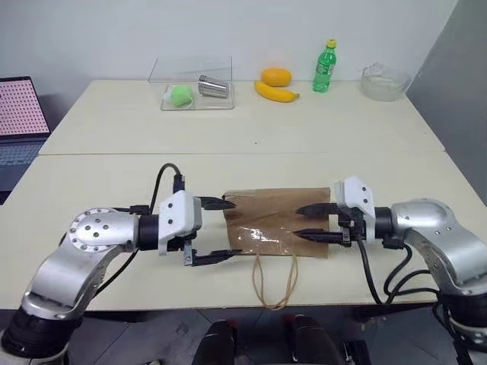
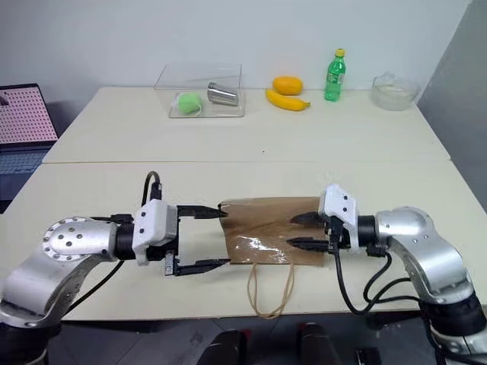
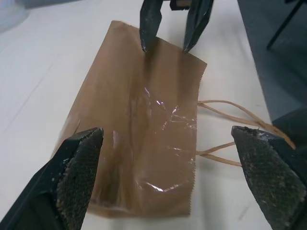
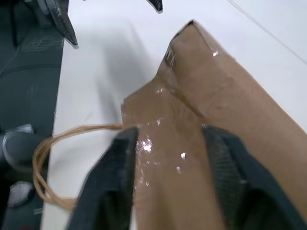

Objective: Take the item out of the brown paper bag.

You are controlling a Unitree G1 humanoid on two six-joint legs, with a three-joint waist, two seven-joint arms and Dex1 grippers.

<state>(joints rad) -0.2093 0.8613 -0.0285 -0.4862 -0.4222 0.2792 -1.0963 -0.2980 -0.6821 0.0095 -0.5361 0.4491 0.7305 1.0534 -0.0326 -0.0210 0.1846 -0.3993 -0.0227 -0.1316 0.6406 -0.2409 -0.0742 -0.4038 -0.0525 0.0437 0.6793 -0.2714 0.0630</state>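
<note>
Head stereo pair looking down over the table (image 1: 251, 144), wrist cameras close — facing across the brown paper bag (image 3: 144, 129).

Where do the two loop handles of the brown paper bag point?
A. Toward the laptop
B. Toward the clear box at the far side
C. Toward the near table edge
C: the handles trail from the flat brown paper bag to the table's near edge.
</note>
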